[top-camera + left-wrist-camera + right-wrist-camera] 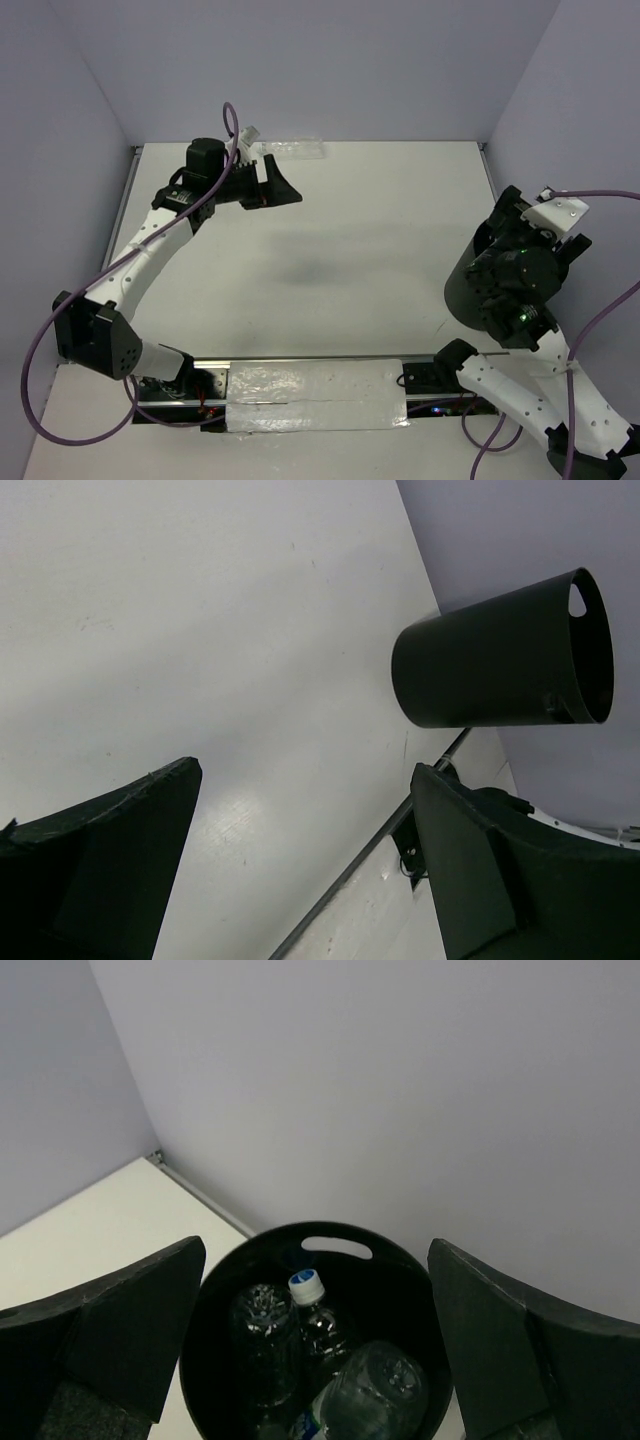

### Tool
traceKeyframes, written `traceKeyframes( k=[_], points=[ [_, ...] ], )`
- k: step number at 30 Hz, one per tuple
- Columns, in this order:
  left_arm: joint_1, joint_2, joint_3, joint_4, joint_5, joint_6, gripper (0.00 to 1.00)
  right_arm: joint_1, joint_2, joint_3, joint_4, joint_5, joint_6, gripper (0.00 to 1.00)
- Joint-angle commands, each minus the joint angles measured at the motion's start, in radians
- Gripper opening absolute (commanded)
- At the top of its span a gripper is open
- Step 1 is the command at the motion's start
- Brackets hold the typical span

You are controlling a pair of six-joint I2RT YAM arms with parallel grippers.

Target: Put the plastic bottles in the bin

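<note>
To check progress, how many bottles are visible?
4. In the bin: a capped bottle mid, a second left of it, a third nearest. A fourth seems to lie at the far edge of the table by the left tool. Others may be hidden.

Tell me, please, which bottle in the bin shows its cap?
The middle bottle, just below the bin's handle slot: its white cap faces up, while the left bottle and right bottle show none.

White table (330,260) bearing black bin (460,290)
</note>
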Motion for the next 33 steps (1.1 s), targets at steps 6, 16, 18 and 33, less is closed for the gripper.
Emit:
traceKeyframes(
  k=[6, 16, 18, 33],
  points=[
    [0.005, 0.137, 0.108, -0.066, -0.142, -0.060, 0.99, 0.063, 0.186, 0.124, 0.422, 0.238, -0.376, 1.00],
    [0.064, 0.466, 0.493, -0.360, -0.507, -0.200, 0.99, 0.272, 0.772, 0.351, 1.613, 0.268, -1.375, 1.00],
    [0.083, 0.503, 0.515, -0.339, -0.491, -0.234, 0.99, 0.304, 0.903, 0.425, 1.613, 0.268, -1.394, 1.00],
    [0.195, 0.454, 0.489, -0.262, -0.478, -0.235, 0.99, 0.364, 1.318, 1.082, 1.611, 0.269, -1.473, 0.99]
  ],
)
